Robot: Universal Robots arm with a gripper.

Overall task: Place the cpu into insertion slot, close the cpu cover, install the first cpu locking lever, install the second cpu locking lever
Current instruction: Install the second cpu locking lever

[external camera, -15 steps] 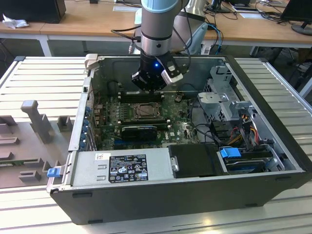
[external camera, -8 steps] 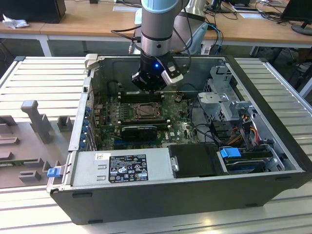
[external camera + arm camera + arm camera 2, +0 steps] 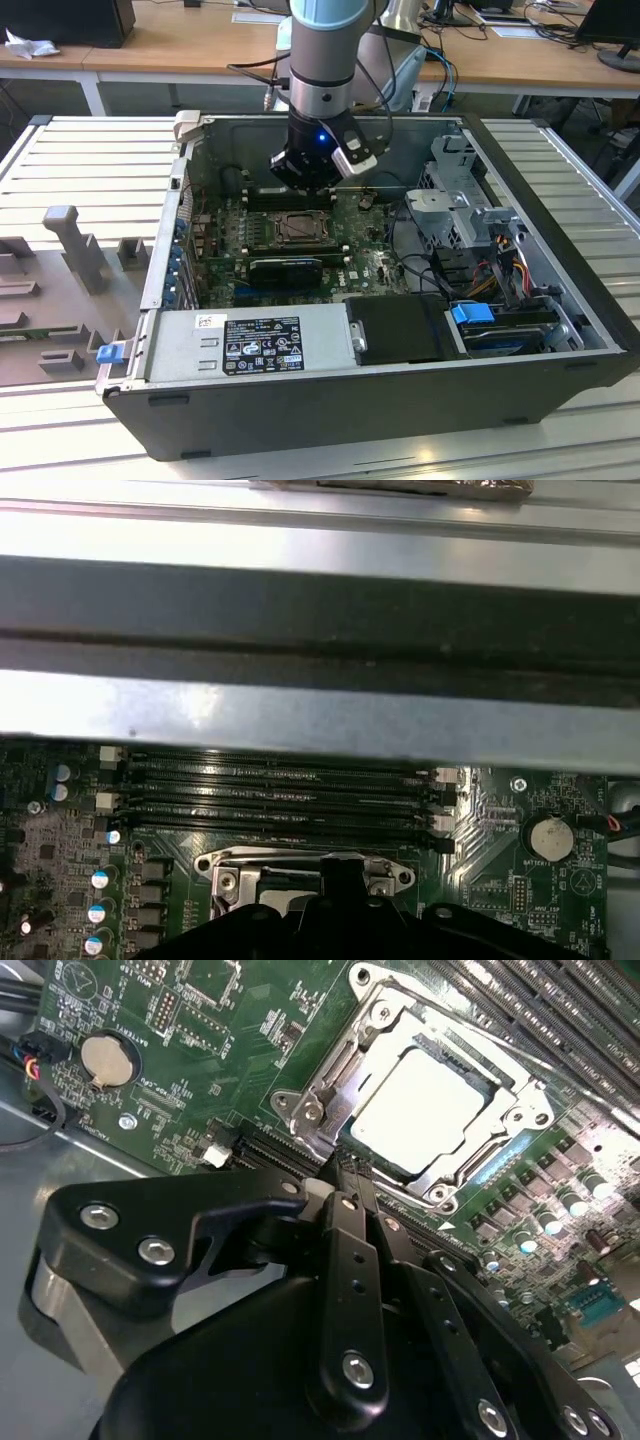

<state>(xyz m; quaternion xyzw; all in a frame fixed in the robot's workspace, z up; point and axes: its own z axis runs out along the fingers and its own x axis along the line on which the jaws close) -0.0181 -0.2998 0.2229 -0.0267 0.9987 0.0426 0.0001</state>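
The silvery cpu (image 3: 425, 1110) lies flat in the insertion slot (image 3: 455, 1045), in the middle of the green board inside the open case. The cpu cover (image 3: 410, 1182) is down over it, its metal frame framing the chip's top. A thin metal lever (image 3: 335, 1065) runs along one side of the socket. My gripper (image 3: 345, 1172) is shut, its black fingertips (image 3: 350, 1210) pressed together at the socket's edge near a corner, with nothing seen between them. In the exterior view the gripper (image 3: 315, 190) hangs just above the far side of the socket (image 3: 300, 228). In the first wrist view its tip (image 3: 340, 872) sits against the socket frame (image 3: 230, 865).
Long black memory slots (image 3: 280, 795) run beside the socket, with the case's metal wall (image 3: 320, 720) beyond. A coin battery (image 3: 102, 1060) sits on the board. A black card (image 3: 285, 268), the power supply (image 3: 250, 345), a drive cage (image 3: 460, 200) and cables crowd the case.
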